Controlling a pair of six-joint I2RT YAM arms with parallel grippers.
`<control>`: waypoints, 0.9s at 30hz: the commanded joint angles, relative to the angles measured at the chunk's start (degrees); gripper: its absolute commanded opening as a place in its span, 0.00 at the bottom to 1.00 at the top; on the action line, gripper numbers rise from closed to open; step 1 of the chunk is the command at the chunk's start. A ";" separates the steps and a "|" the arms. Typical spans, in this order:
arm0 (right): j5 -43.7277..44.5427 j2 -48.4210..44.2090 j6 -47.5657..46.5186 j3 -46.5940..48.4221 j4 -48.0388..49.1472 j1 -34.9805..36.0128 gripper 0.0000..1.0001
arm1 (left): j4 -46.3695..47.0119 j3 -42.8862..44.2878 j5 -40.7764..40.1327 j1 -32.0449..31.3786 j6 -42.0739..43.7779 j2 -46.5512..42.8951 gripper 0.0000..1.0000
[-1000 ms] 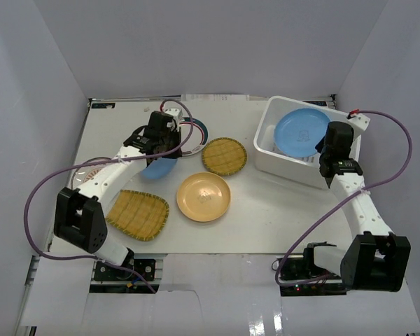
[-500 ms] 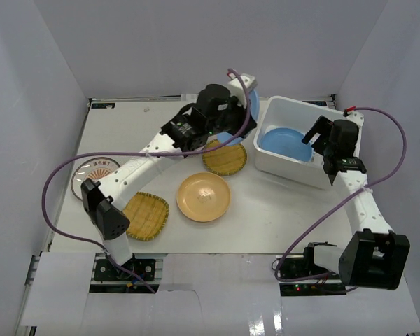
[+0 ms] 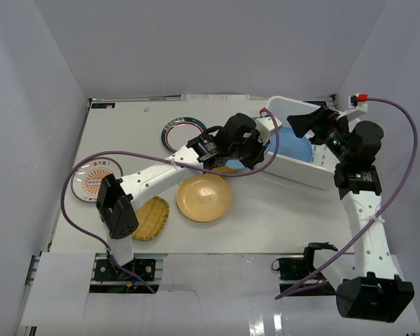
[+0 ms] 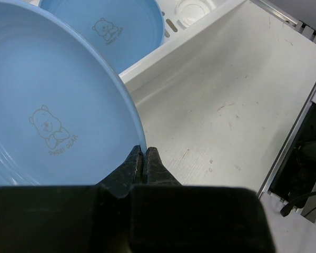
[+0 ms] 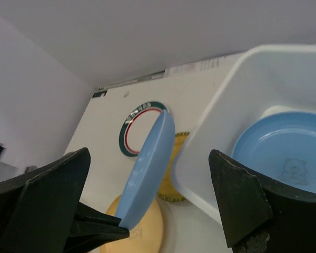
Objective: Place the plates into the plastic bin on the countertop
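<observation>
Swung across from the table's far middle, the left gripper (image 4: 145, 158) now sits at the 9 o'clock wall of the bin (image 3: 297, 171), jaws pressed together on the rim of a blue plate (image 4: 52, 105). That plate stands tilted on edge, outside the bin and just beside its wall. The right gripper (image 3: 309, 122) has risen and hangs over the bin's 12 o'clock side, jaws spread wide.

A second blue plate (image 5: 284, 158) lies flat on the bin's slotted base.

Out on the countertop (image 3: 280, 210), a round woven plate (image 5: 174, 176) is mostly hidden under the left arm. From the left gripper, the plain yellow plate (image 3: 203, 197) lies at 7 o'clock and the squarish woven plate (image 3: 150, 218) at 8. The sunburst plate (image 3: 91, 178) lies at 9, and the green-rimmed plate (image 3: 182, 129) near 10.
</observation>
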 commanded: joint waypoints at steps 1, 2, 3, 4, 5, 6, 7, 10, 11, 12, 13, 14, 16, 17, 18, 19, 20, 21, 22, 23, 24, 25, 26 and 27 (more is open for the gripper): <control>-12.01 3.39 5.88 -5.04 5.70 0.43 1.00 | 4.20 0.26 1.55 -0.37 2.28 -5.79 0.00; -13.41 3.66 6.67 -5.66 7.98 0.87 1.00 | 4.46 0.17 1.99 -0.46 2.28 -5.61 0.00; -13.86 4.53 6.94 -6.02 8.27 1.48 1.00 | 4.90 0.09 2.52 -0.64 2.28 -5.52 0.00; -14.47 5.15 6.94 -5.76 8.36 2.45 1.00 | 5.17 0.00 3.74 -0.72 2.28 -5.17 0.00; -15.96 5.68 6.94 -5.67 8.53 2.80 1.00 | 5.69 0.00 4.10 -0.99 2.28 -5.00 0.00; -16.32 6.12 7.47 -5.58 8.88 2.98 1.00 | 5.87 0.00 4.45 -1.08 2.28 -4.91 0.00; -16.41 6.38 7.65 -5.75 9.32 2.98 0.99 | 6.05 0.00 5.15 -1.25 2.28 -4.91 0.00; -15.45 7.09 7.47 -5.58 8.80 4.74 0.86 | 6.66 -0.09 5.42 -1.34 2.28 -4.99 0.00; -15.10 7.18 7.47 -5.67 8.88 4.74 0.76 | 6.75 -0.27 5.16 -1.34 2.28 -5.17 0.00; -14.92 7.44 7.56 -5.75 8.80 4.83 0.65 | 7.27 -0.79 4.99 -1.43 2.28 -5.61 0.00; -14.66 7.87 7.56 -5.67 8.62 5.00 0.39 | 7.54 -1.14 4.29 -1.34 2.28 -5.96 0.01; -14.22 8.23 7.65 -5.67 8.36 5.09 0.30 | 8.15 -1.49 3.67 -1.34 2.28 -6.31 0.06; -13.43 8.76 7.91 -5.58 8.27 5.09 0.08 | 10.43 -4.21 1.05 -1.34 2.28 -8.68 0.28; -12.38 8.50 8.35 -5.75 8.97 5.09 0.08 | 11.14 -6.75 -0.45 -1.34 2.28 -10.77 0.39; -10.72 7.89 8.79 -6.10 9.58 5.09 0.08 | 11.67 -7.90 -2.03 -1.34 1.85 -11.93 0.53; -8.00 7.71 9.23 -5.85 10.02 5.01 0.08 | 11.93 -8.96 -7.18 -1.34 1.41 -13.07 0.74; -6.58 7.70 9.23 -5.06 9.94 4.92 0.08 | 11.76 -11.58 -9.58 -1.25 0.71 -15.95 0.80; -5.09 7.96 9.14 -4.27 9.94 4.74 0.08 | 11.59 -13.17 -11.96 -1.25 -1.82 -17.72 0.85; -2.73 8.32 9.05 -2.61 9.85 4.48 0.08 | 11.24 -15.19 -14.33 -1.17 -3.41 -19.83 0.89; -2.01 9.54 8.97 -1.63 9.85 3.78 0.08 | 11.06 -17.64 -18.27 -0.99 -5.17 -22.11 0.94; -1.22 10.25 8.97 -0.75 9.76 1.95 0.08 | 10.71 -23.24 -19.96 -0.81 -9.63 -27.27 0.96; 0.44 10.95 9.05 -0.22 9.76 0.88 0.08 | 9.75 -26.34 -21.46 -0.20 -12.02 -29.93 0.98; 1.07 12.43 9.58 0.48 9.76 -1.48 0.08 | 9.13 -29.59 -24.43 0.24 -14.13 -32.57 0.98; 1.69 13.23 9.67 0.66 9.76 -2.72 0.08 | 7.91 -35.45 -25.85 0.68 -16.24 -34.86 0.98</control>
